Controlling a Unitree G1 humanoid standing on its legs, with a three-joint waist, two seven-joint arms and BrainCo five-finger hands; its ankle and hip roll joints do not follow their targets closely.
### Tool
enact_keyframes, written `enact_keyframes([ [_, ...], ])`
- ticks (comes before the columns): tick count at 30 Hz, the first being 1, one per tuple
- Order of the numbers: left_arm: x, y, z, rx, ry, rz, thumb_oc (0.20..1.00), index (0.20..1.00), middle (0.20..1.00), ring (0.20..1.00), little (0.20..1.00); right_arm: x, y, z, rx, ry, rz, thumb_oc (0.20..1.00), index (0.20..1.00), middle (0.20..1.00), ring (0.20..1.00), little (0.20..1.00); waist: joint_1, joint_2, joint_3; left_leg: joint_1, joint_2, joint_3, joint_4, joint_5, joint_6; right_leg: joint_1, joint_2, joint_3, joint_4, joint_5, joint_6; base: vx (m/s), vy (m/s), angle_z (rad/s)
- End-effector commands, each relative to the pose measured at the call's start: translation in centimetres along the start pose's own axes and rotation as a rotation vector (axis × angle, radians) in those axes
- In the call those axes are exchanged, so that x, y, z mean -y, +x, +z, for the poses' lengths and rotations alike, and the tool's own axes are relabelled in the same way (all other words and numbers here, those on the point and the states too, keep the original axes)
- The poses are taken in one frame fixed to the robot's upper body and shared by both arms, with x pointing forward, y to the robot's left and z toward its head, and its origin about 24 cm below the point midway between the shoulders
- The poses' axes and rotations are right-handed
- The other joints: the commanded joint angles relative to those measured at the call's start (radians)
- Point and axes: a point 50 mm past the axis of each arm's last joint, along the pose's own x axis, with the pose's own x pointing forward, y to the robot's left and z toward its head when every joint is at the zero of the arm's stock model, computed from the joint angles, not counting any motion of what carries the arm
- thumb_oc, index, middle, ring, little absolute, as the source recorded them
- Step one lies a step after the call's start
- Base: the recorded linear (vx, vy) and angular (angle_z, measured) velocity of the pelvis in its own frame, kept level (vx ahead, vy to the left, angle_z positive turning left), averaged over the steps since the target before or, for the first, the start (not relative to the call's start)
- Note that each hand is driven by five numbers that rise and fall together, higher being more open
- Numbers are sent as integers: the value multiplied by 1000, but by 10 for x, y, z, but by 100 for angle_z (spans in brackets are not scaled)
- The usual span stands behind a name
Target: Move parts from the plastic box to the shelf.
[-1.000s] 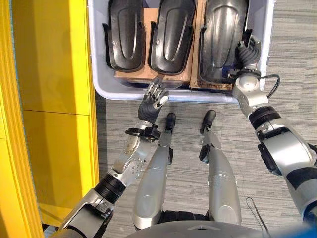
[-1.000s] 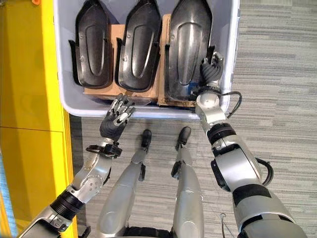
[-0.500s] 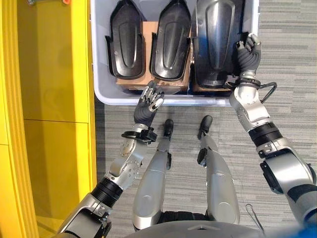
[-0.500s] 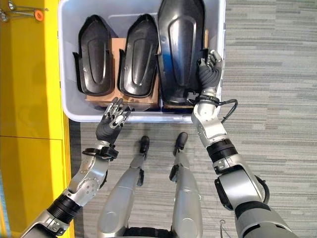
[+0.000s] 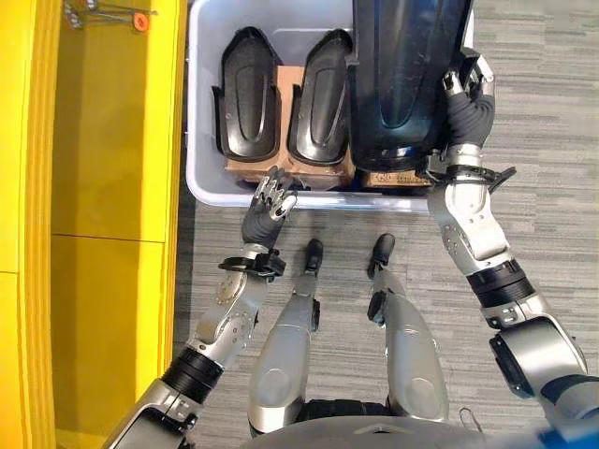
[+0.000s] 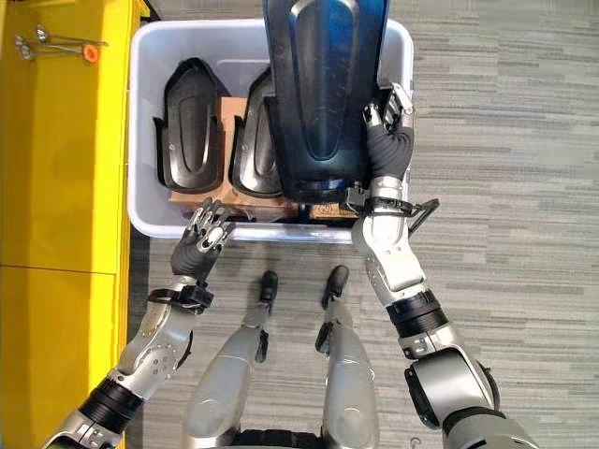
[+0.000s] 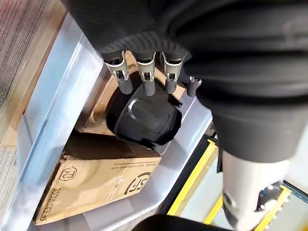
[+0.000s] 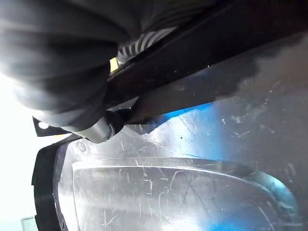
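Three black parts (image 6: 323, 84), one plastic box (image 6: 150, 220).

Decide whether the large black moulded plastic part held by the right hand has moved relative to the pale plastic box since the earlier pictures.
Yes. The large black moulded part, gripped by the right hand, has risen out of the pale plastic box, now overlapping the neighbouring part.

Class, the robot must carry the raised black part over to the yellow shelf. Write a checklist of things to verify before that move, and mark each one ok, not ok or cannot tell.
1. Right hand grips the lifted part at its edge: ok.
2. Part raised clear of the plastic box: cannot tell; its lower end overlaps the box's near side.
3. Left hand supports the part: not ok; it hovers open near the box rim, holding nothing.
4. Two other black parts sit undisturbed in the box: ok.
5. Yellow shelf has bare room: ok; small tools lie at its far end.
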Motion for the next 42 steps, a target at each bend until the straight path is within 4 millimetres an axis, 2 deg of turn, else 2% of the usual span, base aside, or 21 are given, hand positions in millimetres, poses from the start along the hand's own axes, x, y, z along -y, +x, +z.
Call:
enact_keyframes([
  [1, -5, -21, -2, -10, -16, -18, 1000, 1000, 1000, 1000, 1000, -3, -18, 10, 76, 157, 26, 200, 200, 200, 200, 200, 11, -33, -156, 13, 70, 60, 13, -60, -19, 44, -58, 8, 40, -89, 130, 0, 0, 0],
  [4, -15, -29, -7, -33, -14, 27, 1000, 1000, 1000, 1000, 1000, -1, -37, 3, 31, 142, 75, 200, 200, 200, 200, 200, 14, -32, -174, 66, 81, 51, 18, -71, -23, 93, -54, -1, 71, -119, 126, 12, -26, 0],
  [11, -30, -37, -10, -49, -8, 86, 1000, 1000, 1000, 1000, 1000, 6, -60, -5, -46, 167, 146, 200, 200, 200, 200, 200, 11, -22, -209, 145, 106, 8, 19, -66, -47, 192, -34, -49, 110, -187, 107, -15, -88, 13],
  [16, -42, -50, -11, -52, -13, 137, 1000, 1000, 1000, 1000, 1000, -1, -65, -6, -75, 255, 202, 200, 200, 200, 200, 200, 46, -9, -250, 189, 143, -52, 12, -41, -66, 279, 12, -101, 101, -241, 79, -24, -195, 28],
  [18, -48, -57, -13, -63, -20, 170, 1000, 1000, 1000, 1000, 1000, -6, -65, -2, -55, 272, 226, 200, 200, 200, 200, 200, 85, 9, -268, 203, 165, -103, -45, 22, -93, 312, 41, -139, 91, -272, 58, -8, -179, 32],
  [20, -48, -61, -17, -73, -31, 175, 1000, 1000, 1000, 1000, 1000, -8, -65, -1, -52, 291, 232, 200, 200, 200, 200, 200, 100, 30, -284, 199, 172, -158, -127, 102, -113, 327, 49, -200, 81, -286, 48, -14, -135, 76],
  [21, -48, -61, -18, -77, -32, 179, 1000, 1000, 1000, 1000, 1000, -7, -65, 0, -47, 290, 230, 200, 200, 200, 200, 200, 105, 33, -297, 203, 181, -157, -164, 118, -124, 337, 51, -212, 81, -314, 50, -49, -78, 110],
  [22, -46, -58, -19, -78, -23, 177, 1000, 1000, 1000, 1000, 1000, -4, -62, 7, -7, 245, 226, 200, 200, 200, 200, 200, 77, 37, -311, 171, 195, -6, -172, 146, -117, 346, 27, -282, 56, -304, 55, -24, -45, 101],
  [23, -46, -58, -19, -78, -23, 177, 1000, 1000, 1000, 1000, 1000, -4, -63, 7, -7, 245, 226, 200, 200, 200, 200, 200, 76, 36, -312, 171, 193, -6, -172, 146, -116, 347, 26, -282, 53, -303, 56, -164, 20, 157],
  [24, -45, -53, -19, -72, -14, 175, 1000, 1000, 1000, 1000, 1000, 2, -62, 6, -10, 228, 202, 200, 200, 200, 200, 200, 39, 29, -324, 172, 225, 204, -164, 144, -93, 352, 3, -343, 29, -276, 64, -122, 29, 210],
  [25, -46, -50, -17, -67, -5, 168, 1000, 1000, 1000, 1000, 1000, 5, -62, 5, -16, 208, 187, 200, 200, 200, 200, 200, 28, 23, -334, 198, 237, 286, -160, 123, -85, 352, -6, -352, 10, -257, 70, -161, 46, 247],
  [26, -45, -49, -15, -53, -8, 160, 1000, 1000, 1000, 1000, 1000, 5, -63, 6, -14, 188, 191, 200, 200, 200, 200, 200, 41, 13, -343, 226, 256, 287, -123, 82, -88, 356, -15, -352, -20, -240, 72, -75, 50, 189],
  [27, -46, -50, -15, -52, -10, 163, 1000, 1000, 1000, 1000, 1000, 8, -67, 4, -27, 191, 188, 200, 200, 200, 200, 200, 46, 9, -348, 240, 263, 276, -89, 53, -91, 371, -20, -354, -37, -227, 72, -23, 61, 99],
  [29, -48, -51, -12, -44, 2, 179, 1000, 1000, 1000, 1000, 1000, 15, -74, 0, -59, 186, 170, 200, 200, 200, 200, 200, 62, -4, -369, 273, 253, 200, 2, -7, -86, 387, -33, -354, -38, -213, 77, 23, 89, 22],
  [31, -49, -51, -10, -31, 8, 182, 1000, 1000, 1000, 1000, 1000, 19, -78, -4, -85, 191, 156, 200, 200, 200, 200, 200, 61, 0, -386, 330, 262, 159, -16, -31, -95, 393, -48, -359, -21, -210, 88, 20, 193, 26],
  [32, -49, -50, -9, -26, 9, 184, 1000, 1000, 1000, 1000, 1000, 25, -80, -5, -89, 183, 129, 200, 200, 200, 200, 200, 50, 6, -397, 347, 264, 174, -54, -38, -95, 398, -64, -374, -16, -199, 98, 28, 259, 32],
  [35, -50, -50, -9, -20, 13, 189, 1000, 1000, 1000, 1000, 1000, 32, -85, -7, -109, 158, 114, 200, 200, 200, 200, 200, 49, 15, -415, 335, 216, 191, -63, -84, -73, 418, -131, -395, -9, -143, 136, 32, 336, 34],
  [36, -50, -50, -9, -21, 13, 189, 1000, 1000, 1000, 1000, 1000, 32, -85, -7, -109, 158, 113, 200, 200, 200, 200, 200, 49, 14, -415, 335, 214, 191, -62, -85, -71, 419, -134, -395, -9, -141, 138, 17, 310, 21],
  [38, -50, -47, -5, -9, 31, 174, 1000, 1000, 1000, 1000, 1000, 35, -85, -6, -107, 133, 108, 200, 200, 200, 200, 200, 60, 6, -412, 328, 185, 196, -48, -108, -61, 439, -173, -422, -24, -102, 162, -10, 323, 24],
  [39, -51, -47, -2, -1, 49, 171, 1000, 1000, 1000, 1000, 1000, 31, -85, -8, -116, 140, 120, 200, 200, 200, 200, 200, 71, 1, -413, 325, 149, 185, -35, -134, -41, 446, -200, -424, -31, -80, 175, 6, 421, 34],
  [42, -54, -49, 0, 2, 51, 185, 1000, 1000, 1000, 1000, 1000, 28, -83, -9, -117, 136, 132, 200, 200, 200, 200, 200, 90, -13, -410, 314, 111, 172, -8, -164, -17, 460, -232, -431, -37, -51, 197, 4, 254, 23],
])
